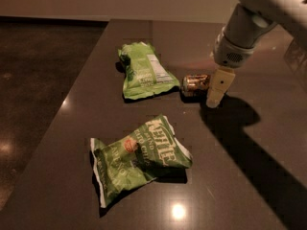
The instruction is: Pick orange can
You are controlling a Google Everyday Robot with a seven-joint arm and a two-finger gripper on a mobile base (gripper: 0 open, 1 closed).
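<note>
The orange can (194,84) lies on its side on the dark table (240,166), just right of the far green chip bag (144,71). It is orange-gold with dark markings, and its right end is hidden behind my gripper. My gripper (216,91) hangs from the white arm at the upper right. Its pale finger points down at the can's right end, close to or touching it.
A second green chip bag (139,159) lies crumpled nearer the front, left of centre. The table's left edge runs diagonally, with dark floor (38,80) beyond it. The arm casts a broad shadow over the table's right side.
</note>
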